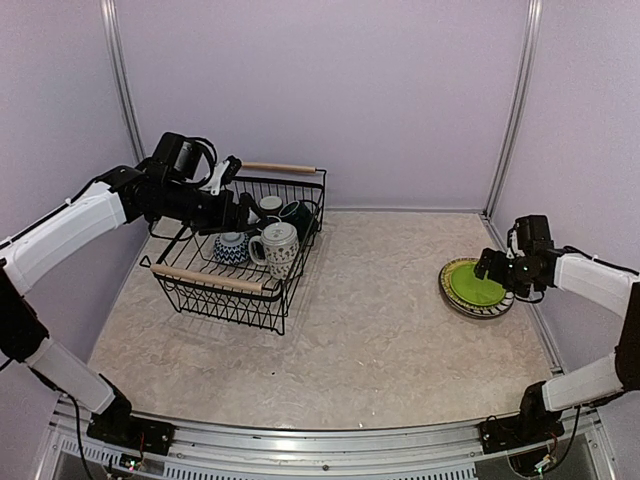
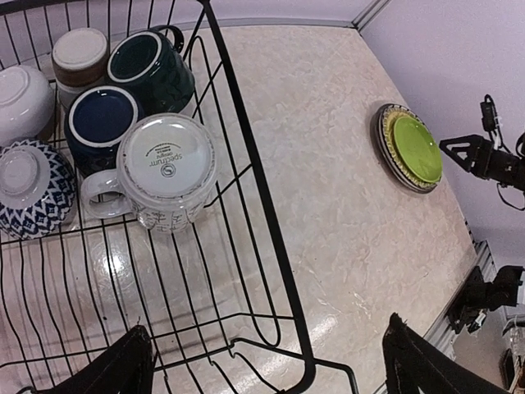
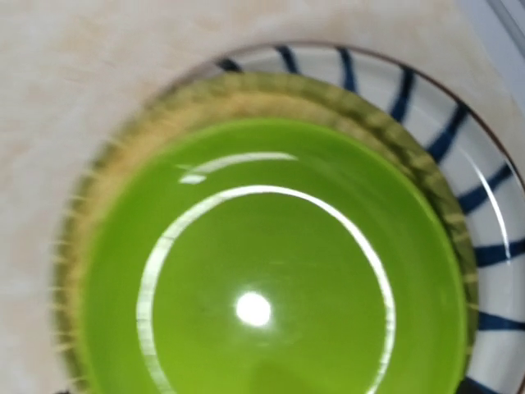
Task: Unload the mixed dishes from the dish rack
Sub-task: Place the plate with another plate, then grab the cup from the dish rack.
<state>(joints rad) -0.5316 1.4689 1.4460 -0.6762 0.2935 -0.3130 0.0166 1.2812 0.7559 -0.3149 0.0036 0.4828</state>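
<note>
The black wire dish rack (image 1: 205,279) stands at the left; its rim crosses the left wrist view (image 2: 246,156). In it are an upturned patterned white mug (image 1: 279,247) (image 2: 168,168), a blue patterned small bowl (image 1: 232,247) (image 2: 33,185), a dark green mug (image 1: 297,213) (image 2: 152,70), a dark blue mug (image 2: 102,123), a small cup (image 2: 79,53) and a white bowl (image 2: 20,98). My left gripper (image 1: 240,207) (image 2: 271,369) hovers open and empty over the rack. The lime green plate (image 1: 477,285) (image 3: 271,279) lies on the woven yellow plate (image 3: 107,189) and the striped plate (image 3: 484,222). My right gripper (image 1: 493,267) is just above them, empty.
The plate stack (image 2: 414,148) lies on the marbled table (image 1: 370,300) near the right wall. Purple walls enclose the back and sides. The rack's second wooden handle (image 1: 278,168) is at the far side.
</note>
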